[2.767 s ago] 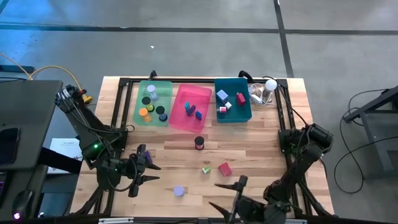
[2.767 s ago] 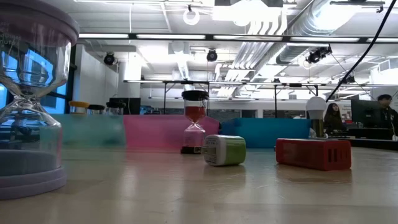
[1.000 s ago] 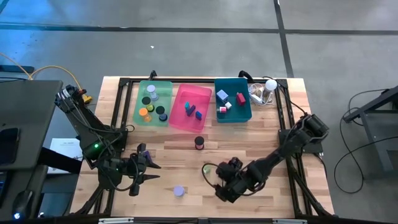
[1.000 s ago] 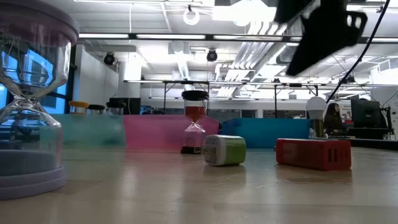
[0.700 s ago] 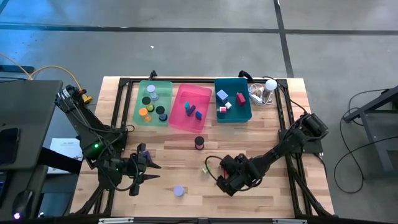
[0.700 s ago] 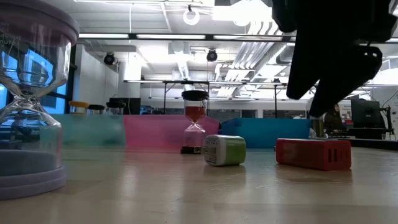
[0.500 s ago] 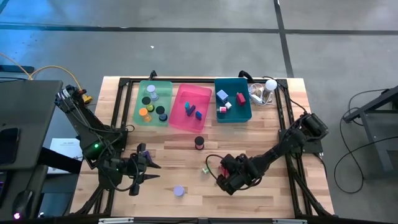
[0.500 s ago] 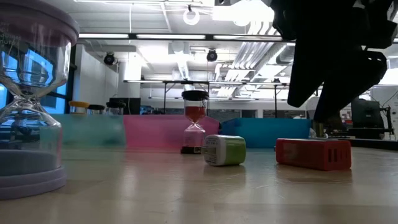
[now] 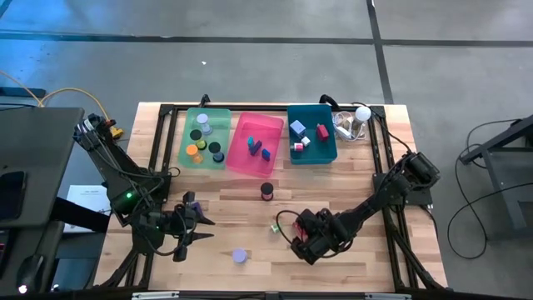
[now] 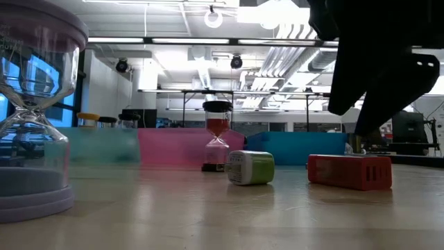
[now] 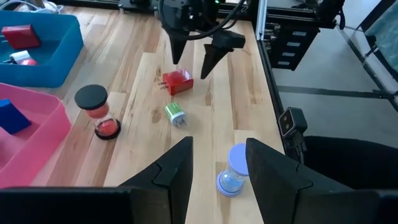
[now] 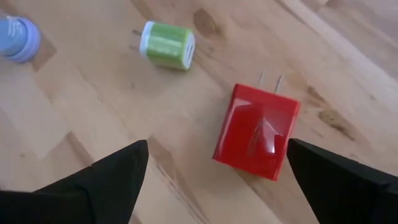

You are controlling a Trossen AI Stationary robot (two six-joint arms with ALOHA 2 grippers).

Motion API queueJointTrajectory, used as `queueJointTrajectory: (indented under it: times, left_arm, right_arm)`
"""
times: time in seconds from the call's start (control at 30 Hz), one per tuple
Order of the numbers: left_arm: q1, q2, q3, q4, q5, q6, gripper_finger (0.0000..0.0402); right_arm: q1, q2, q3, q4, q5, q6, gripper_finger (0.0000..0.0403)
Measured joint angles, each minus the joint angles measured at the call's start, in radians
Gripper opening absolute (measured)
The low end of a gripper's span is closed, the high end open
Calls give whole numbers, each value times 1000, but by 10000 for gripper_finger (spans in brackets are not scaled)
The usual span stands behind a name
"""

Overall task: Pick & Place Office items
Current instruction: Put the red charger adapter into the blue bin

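My right gripper (image 12: 217,180) is open and hangs over a red plug block (image 12: 256,140) that lies flat on the wood; its fingers stand either side of the block without touching it. In the high view the gripper (image 9: 303,237) is at the table's near middle. A green plug block (image 12: 166,45) lies just left of the red one. A lavender hourglass (image 11: 235,169) stands ahead of my open, empty left gripper (image 11: 217,168), which waits near the left (image 9: 203,231). A red-sand hourglass with black caps (image 9: 266,191) stands in mid table.
Green (image 9: 206,136), pink (image 9: 241,154) and teal (image 9: 331,150) bins holding several small pieces stand in a row at the far side. A white ball-topped gadget (image 9: 360,115) is at the far right. Black frame rails (image 9: 385,167) run along the table's edges.
My right gripper has swung from the table's near edge toward the red plug block and come down over it. The block and the other pieces have stayed where they were.
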Motion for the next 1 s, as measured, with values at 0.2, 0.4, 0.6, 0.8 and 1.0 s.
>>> queueJointTrajectory:
  times: [0.2,0.4,0.6,0.8,1.0]
  left_arm:
    - [0,0,0,0,0,0,143]
    - [0,0,0,-1,0,0,143]
    - [0,0,0,-1,0,0,143]
    - [0,0,0,-2,0,1,143]
    - [0,1,1,0,0,1,143]
  right_arm:
    - [-13,0,0,-6,3,1,372]
    - [-34,2,-25,-4,2,33,372]
    - [-50,42,-34,-3,0,55,372]
    - [-56,108,-35,47,-33,-20,372]
    - [-72,151,-29,59,-58,-32,362]
